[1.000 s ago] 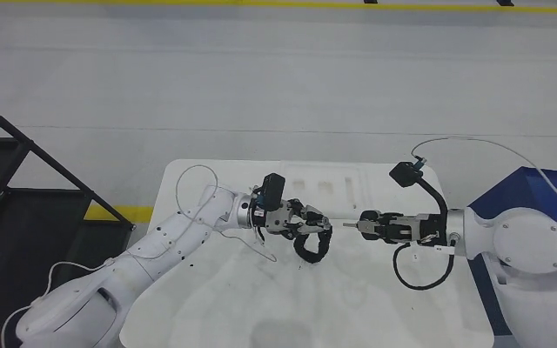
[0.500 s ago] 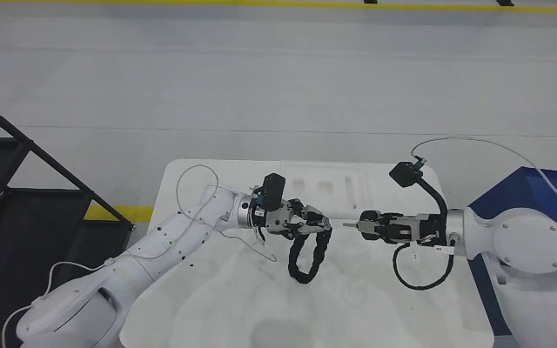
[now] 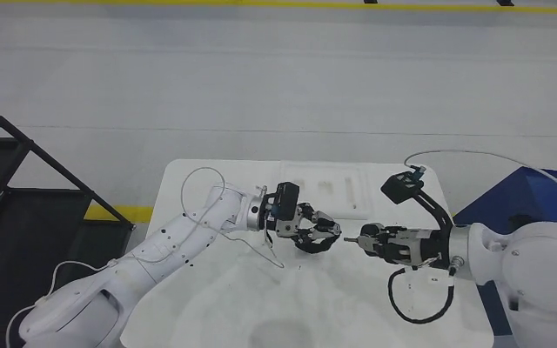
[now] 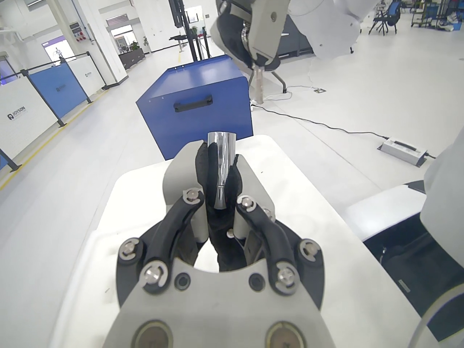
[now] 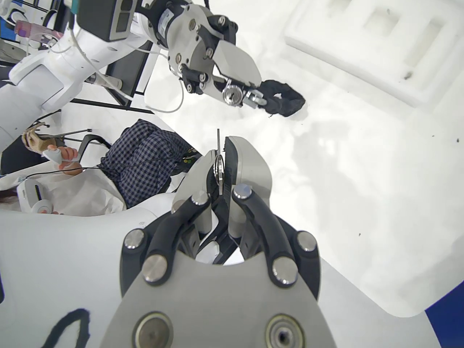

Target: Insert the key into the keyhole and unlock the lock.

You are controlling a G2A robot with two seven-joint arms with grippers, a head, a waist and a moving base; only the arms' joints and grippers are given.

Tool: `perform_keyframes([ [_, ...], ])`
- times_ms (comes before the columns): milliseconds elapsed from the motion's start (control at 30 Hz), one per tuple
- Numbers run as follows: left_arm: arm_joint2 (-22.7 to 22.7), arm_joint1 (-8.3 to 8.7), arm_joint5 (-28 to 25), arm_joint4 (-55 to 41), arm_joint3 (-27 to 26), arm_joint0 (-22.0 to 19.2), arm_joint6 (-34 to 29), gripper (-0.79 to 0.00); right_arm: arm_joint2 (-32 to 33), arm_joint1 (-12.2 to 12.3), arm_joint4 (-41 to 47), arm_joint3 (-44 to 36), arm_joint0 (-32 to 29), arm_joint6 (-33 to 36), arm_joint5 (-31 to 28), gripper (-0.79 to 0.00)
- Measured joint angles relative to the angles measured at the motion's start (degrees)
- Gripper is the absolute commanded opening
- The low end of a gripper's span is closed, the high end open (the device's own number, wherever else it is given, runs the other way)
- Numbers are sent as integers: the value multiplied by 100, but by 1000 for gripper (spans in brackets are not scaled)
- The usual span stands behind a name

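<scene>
Found left fingers (image 4: 180,172) pinching the lock (image 4: 222,161) by its chrome barrel, keyhole (image 5: 232,95) end turned toward the key. Noted black cable (image 5: 284,100) looped from the lock just past the left gripper (image 3: 315,235). Found right fingers (image 5: 250,170) clamped flat on the key (image 5: 218,144), blade projecting beyond the tips. Recorded, from above, right gripper (image 3: 364,239) at 3 o'clock of the lock, over the table (image 3: 348,304); key tip near the keyhole, apart from it, not inserted. Logged foam tray (image 3: 300,174) at 12 o'clock of both grippers.
</scene>
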Motion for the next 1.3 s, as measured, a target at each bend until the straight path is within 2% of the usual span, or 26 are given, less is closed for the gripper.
perform_keyframes([
  [300, 16, -169, 319, 397, 139, -43, 211, -785, -269, 91, -444, -13, 187, -185, 186, -785],
  [600, -38, -255, 407, 699, 241, -47, 335, -785, -448, 183, -579, -13, 234, -323, 325, -785],
  [1300, -357, -288, 433, 974, 81, 163, 197, -785, -660, 401, -318, 257, 353, -620, 621, -785],
])
